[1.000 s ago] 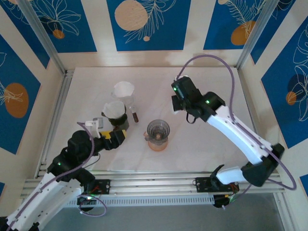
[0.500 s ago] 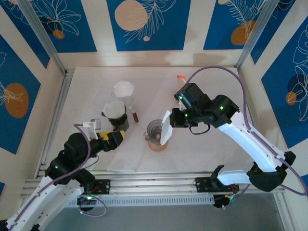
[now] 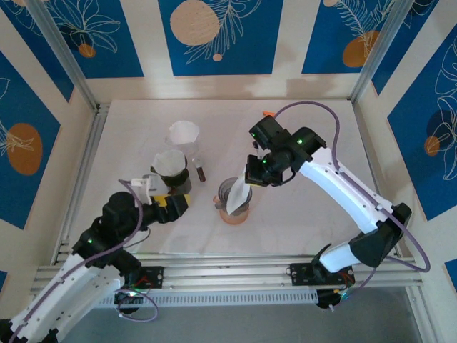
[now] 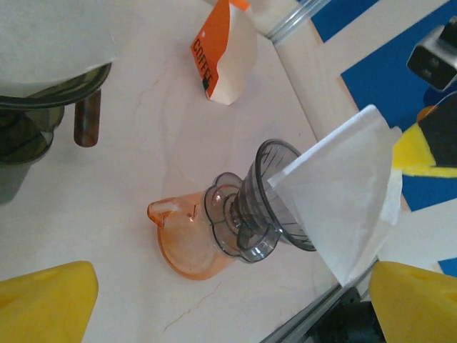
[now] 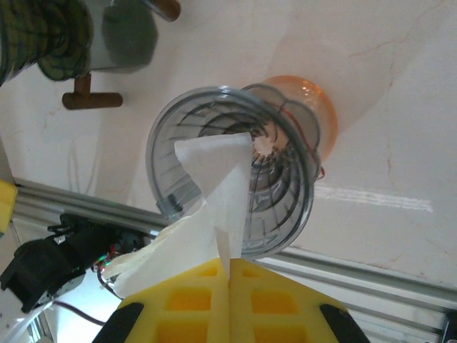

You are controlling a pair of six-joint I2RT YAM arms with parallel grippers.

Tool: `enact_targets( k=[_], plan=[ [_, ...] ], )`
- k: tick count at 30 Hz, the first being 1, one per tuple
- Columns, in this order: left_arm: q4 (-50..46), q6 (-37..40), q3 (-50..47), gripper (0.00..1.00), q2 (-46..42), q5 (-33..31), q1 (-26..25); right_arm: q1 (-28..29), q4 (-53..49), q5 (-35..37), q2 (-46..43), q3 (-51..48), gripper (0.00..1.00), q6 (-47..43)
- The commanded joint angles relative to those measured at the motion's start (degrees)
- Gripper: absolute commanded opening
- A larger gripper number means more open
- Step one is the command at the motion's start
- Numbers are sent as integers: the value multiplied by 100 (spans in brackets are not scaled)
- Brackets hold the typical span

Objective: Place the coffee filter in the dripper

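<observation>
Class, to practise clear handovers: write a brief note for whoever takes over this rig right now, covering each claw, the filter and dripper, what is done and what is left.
Right claw: shut on the coffee filter, whose tip is at the mouth of the dripper.
Left claw: open, holding nothing, left of the dripper.
The dripper stands on the orange server.
Done: filter gripped and brought over.
Left: lower it in, release, withdraw.

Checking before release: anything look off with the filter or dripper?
Yes. The coffee filter is folded flat, not opened into a cone. Just its tip sits inside the dripper; the rest leans out over the rim, pinched in the right gripper. Nothing looks spilled or damaged.
</observation>
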Motion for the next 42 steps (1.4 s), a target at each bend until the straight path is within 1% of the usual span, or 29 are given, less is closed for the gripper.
enact_targets(
  k=[1,4,10,15,17,20,24,26,27,31,36,40,42],
  plan=[
    [513,443,286,89,394,516,43,-61,-266,171,116,28,0,-248],
    [652,691,484,86,795,581,-42,-148,-239,322,275,57,0,-427],
    [1022,939,847,82,1669,488,-521,-148,-140,616,521,207,2,-758],
    [1451,1002,1004,84,2365,515,-908,-62,9,718,694,230,4,-951],
    [1594,937,1013,85,2547,566,-941,0,43,796,775,266,6,-1043],
    [1598,817,1061,85,2742,546,-943,130,100,963,819,311,15,-1165],
    [1522,707,1049,85,2701,466,-934,357,303,1184,690,280,34,-1285],
    [1409,680,1041,86,2603,350,-938,484,419,1409,577,230,42,-1340],
    [1338,671,1041,87,2548,289,-931,535,470,1530,519,196,44,-1374],
    [1191,596,1030,87,2407,209,-931,668,756,1879,162,-55,49,-1414],
    [1225,481,994,88,2273,191,-927,866,1314,2321,-467,-642,56,-1375],
    [1192,459,1030,89,2274,190,-927,964,1513,2349,-720,-1133,56,-1099],
    [1184,463,1022,89,2247,150,-931,974,1664,2241,-817,-1400,56,-953]
  ],
)
